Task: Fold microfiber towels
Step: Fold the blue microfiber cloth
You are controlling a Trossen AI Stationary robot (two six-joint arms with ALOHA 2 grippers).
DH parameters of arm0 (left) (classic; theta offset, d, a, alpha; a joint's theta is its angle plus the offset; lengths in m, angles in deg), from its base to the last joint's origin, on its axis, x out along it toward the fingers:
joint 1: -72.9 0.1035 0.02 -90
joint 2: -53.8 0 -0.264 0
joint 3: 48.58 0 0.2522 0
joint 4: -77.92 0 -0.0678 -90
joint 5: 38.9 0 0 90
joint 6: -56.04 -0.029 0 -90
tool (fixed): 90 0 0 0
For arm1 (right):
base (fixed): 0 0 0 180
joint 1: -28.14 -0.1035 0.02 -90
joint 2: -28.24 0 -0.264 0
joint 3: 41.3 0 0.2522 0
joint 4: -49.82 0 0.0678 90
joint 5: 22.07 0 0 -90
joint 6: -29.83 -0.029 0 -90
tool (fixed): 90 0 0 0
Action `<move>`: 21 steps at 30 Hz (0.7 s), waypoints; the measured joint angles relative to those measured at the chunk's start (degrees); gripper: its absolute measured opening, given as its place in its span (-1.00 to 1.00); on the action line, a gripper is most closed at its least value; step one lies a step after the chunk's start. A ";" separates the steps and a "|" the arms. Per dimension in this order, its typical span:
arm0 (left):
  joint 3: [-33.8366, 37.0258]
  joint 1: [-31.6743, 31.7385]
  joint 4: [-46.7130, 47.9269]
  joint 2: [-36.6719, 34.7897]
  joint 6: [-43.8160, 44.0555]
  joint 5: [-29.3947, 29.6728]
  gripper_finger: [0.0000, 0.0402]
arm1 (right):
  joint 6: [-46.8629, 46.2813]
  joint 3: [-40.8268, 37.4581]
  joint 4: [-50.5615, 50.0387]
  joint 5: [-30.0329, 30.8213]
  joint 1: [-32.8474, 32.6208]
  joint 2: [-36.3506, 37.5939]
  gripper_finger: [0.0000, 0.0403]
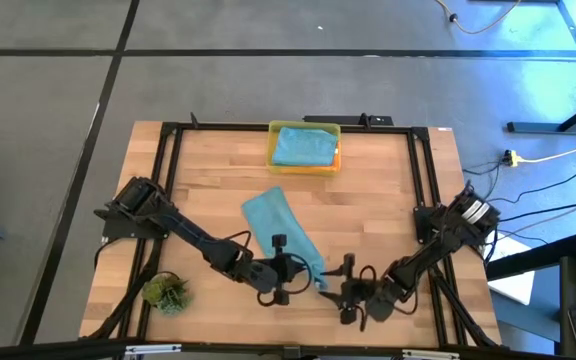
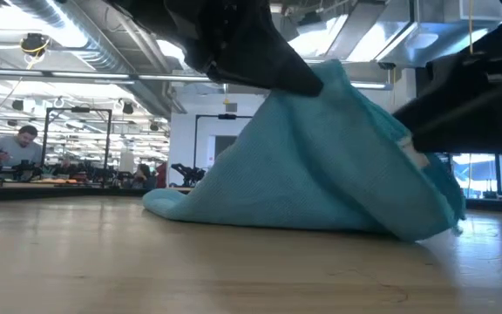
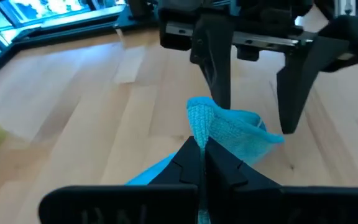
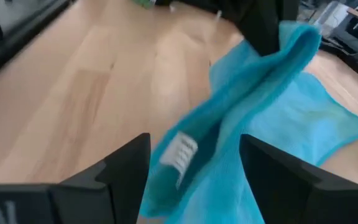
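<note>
From above, the teal-blue towel [image 1: 280, 228] lies mid-surface with the left gripper [image 1: 298, 272] pinching its near corner; in the right wrist view, the spread-fingered right gripper [image 4: 194, 171] should close squarely around the tagged edge.

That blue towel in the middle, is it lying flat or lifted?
Partly lifted: the left gripper, shut, pinches the teal towel up at one corner; the rest trails on the table.

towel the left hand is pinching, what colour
Teal-blue; the towel pinched by the left hand shows best in the left wrist view.
</note>
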 joint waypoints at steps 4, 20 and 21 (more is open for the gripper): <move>0.00 0.92 0.24 0.02 1.97 -0.26 -1.00 | -1.61 2.49 -0.05 1.18 0.00 -0.71 0.23; 0.00 2.37 0.55 0.04 2.61 0.74 -1.00 | -22.31 7.20 -20.59 0.56 0.00 -0.71 0.23; 0.00 2.36 0.52 0.04 2.60 1.00 -1.00 | -22.67 7.26 -20.49 0.27 0.00 -0.71 0.23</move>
